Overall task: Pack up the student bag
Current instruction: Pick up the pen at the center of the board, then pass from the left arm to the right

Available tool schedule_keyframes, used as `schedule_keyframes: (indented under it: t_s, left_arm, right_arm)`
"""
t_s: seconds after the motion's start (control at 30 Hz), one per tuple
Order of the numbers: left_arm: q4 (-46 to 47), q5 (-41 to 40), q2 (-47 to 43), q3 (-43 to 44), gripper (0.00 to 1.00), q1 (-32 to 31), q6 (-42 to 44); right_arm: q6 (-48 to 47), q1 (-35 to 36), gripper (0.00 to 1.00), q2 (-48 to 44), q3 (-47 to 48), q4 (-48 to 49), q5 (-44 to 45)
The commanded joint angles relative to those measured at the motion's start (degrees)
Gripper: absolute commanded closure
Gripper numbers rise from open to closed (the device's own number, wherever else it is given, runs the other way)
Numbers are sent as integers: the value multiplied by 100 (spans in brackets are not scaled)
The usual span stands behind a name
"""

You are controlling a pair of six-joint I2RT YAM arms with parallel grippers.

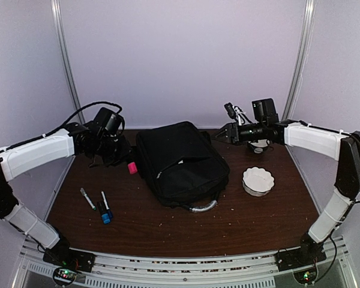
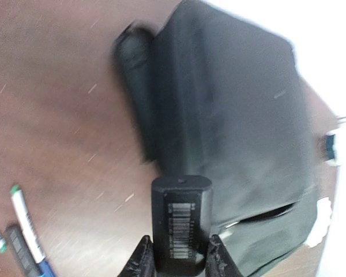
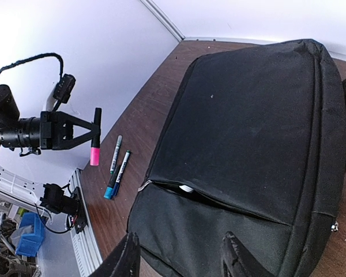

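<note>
Noted loose pens (image 1: 103, 207) lying on the desk (image 1: 168, 234) left of the bag (image 1: 180, 159), well apart from it; 1 capped in blue. Noted 1 white bowl (image 1: 258, 180) right of the bag, upright, not touching it. Recorded a small white item (image 1: 260, 148) behind the bowl, under the right arm; too small to identify.

Found the bag lying flat at the middle of the desk, set at a slant, with its handle (image 1: 203, 207) toward the near edge. Observed the left claw (image 2: 180, 245) clamped on a marker (image 2: 180, 219), held upright with the pink cap downward, just beside the bag's left edge; cannot tell whether the cap touches the desk. Observed the right claw (image 3: 181, 251) with fingers spread, gripping nothing, near the bag's far right corner.

Desk surface: dark brown wood grain, smooth, flecked with pale specks. Surroundings: plain pale walls on 3 sides, with 2 slim metal uprights (image 1: 65, 60) at the rear corners.

Bag: soft black woven fabric, rounded corners, curved grey-silver handle. Front pocket mouth gaping slightly, with something pale showing inside. Marker: black barrel, squared end, barcode label. Bowl: scalloped rim. Arms: white shells over black joints.
</note>
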Motion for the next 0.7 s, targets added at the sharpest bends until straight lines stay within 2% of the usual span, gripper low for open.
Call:
schedule_keyframes:
  t_s: [0.0, 0.27, 0.67]
  left_arm:
    - [1424, -133, 130, 162, 83, -22, 164]
    - [2744, 388, 771, 660, 83, -348, 156]
    - [2851, 440, 1107, 1141, 83, -641, 119]
  right_arm:
    - [-48, 178, 52, -237, 302, -128, 67]
    - [-270, 756, 48, 193, 1054, -776, 266]
    - [-664, 1518, 46, 1222, 2331, -1448, 602]
